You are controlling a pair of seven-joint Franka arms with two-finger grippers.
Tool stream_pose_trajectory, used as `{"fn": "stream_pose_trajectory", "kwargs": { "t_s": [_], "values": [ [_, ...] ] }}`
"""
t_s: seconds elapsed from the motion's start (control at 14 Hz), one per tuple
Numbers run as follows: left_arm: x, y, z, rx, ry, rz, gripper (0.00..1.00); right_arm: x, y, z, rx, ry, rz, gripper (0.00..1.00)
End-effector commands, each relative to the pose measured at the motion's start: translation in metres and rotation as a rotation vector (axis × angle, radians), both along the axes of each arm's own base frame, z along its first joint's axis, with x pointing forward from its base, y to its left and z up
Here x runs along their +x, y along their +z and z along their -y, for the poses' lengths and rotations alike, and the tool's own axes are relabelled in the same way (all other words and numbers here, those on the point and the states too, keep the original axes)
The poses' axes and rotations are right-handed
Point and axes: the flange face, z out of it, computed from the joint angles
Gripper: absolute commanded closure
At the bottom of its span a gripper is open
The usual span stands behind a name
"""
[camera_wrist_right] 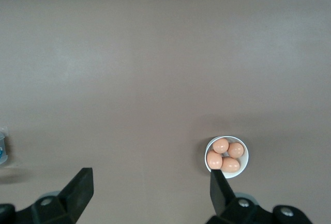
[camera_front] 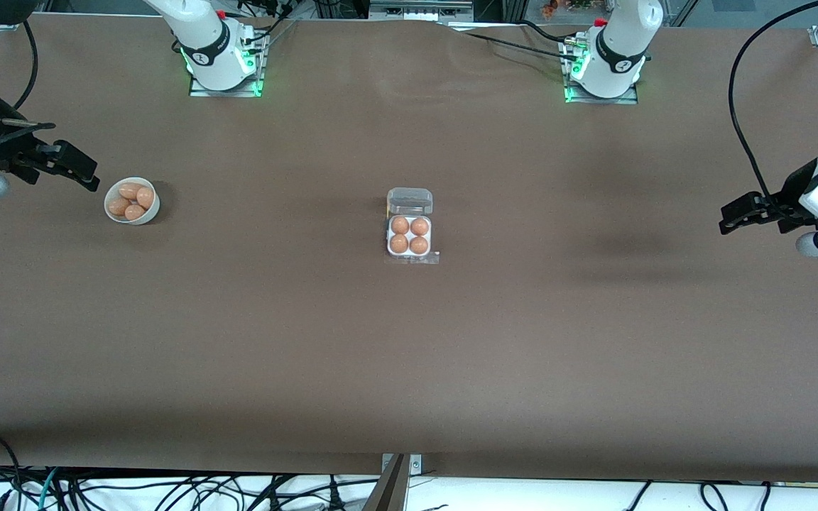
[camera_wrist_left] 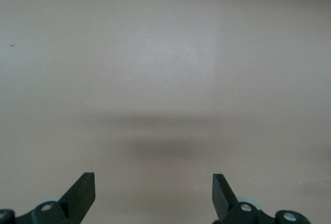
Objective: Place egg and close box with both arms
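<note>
Fingers [camera_wrist_right: 77, 190] apart — box [camera_front: 410, 226] well clear

Lab: bolted robot arms [camera_front: 210, 42], cables [camera_front: 167, 490].

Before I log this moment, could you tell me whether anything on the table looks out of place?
One oddity: the box already holds four eggs, so no cell is free, yet its clear lid stands open. The bowl holds four more. Nothing is spilled or damaged.
</note>
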Motion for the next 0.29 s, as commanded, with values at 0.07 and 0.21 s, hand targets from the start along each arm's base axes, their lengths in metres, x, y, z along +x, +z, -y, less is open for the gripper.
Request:
{"fn": "stream_pose_trajectory", "kwargs": {
  "t_s": [0.07, 0.21],
  "values": [
    [0.0024, 0.0064, -0.0004, -0.018, -0.003, 0.005, 0.00, -0.0135, 0.0030, 0.0052, -0.008, -0.019, -0.022, 0.00],
    [0.0023, 0.0064, -0.0041, -0.018, -0.002, 0.005, 0.00, -0.0135, 0.0019, 0.0052, -0.008, -0.016, -0.027, 0.00]
  ]
}}
